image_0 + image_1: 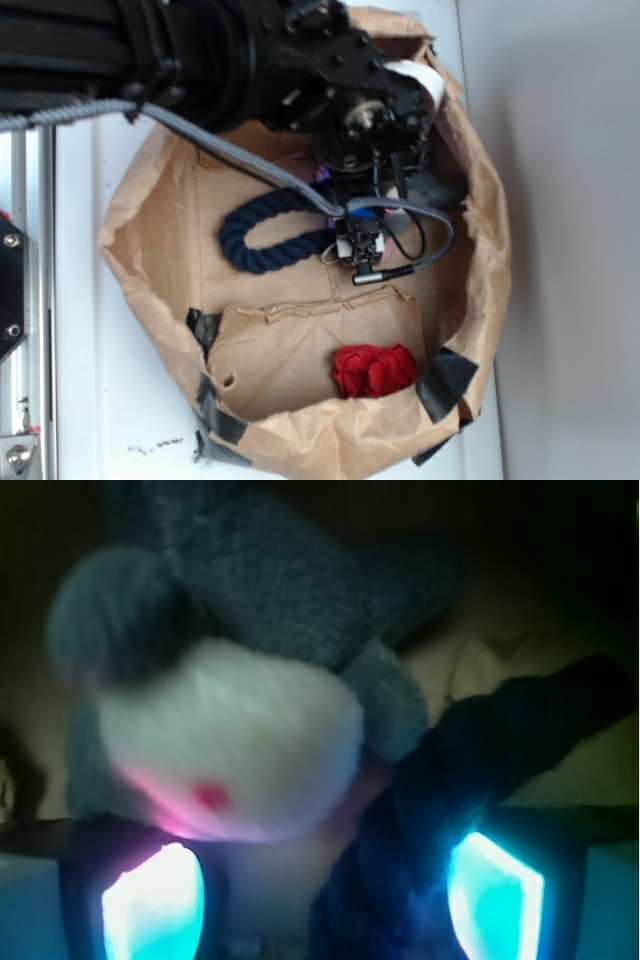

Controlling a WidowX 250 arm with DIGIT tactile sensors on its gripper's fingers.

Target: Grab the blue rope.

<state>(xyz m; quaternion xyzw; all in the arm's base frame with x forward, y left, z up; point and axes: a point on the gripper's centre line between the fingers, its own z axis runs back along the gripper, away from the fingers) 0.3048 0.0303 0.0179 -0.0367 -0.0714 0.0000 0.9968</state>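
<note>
The blue rope (262, 238) is a thick navy twisted loop lying in a U on the floor of the brown paper bag (135, 205). My gripper (352, 238) hangs over the rope's open ends at the right. In the wrist view one strand of the blue rope (430, 810) runs between my fingers, close to the right finger (495, 900) and apart from the left finger (150, 905). My gripper (325, 890) is open, its jaws wide apart. A grey plush toy (230, 730) with a white belly lies just beyond the fingertips, touching the rope.
A small red knotted cloth (375, 370) lies on a folded paper flap (290, 350) at the bag's near side. The bag's crumpled walls ring the whole area, patched with black tape (447, 383). A grey cable (220, 150) crosses above the rope.
</note>
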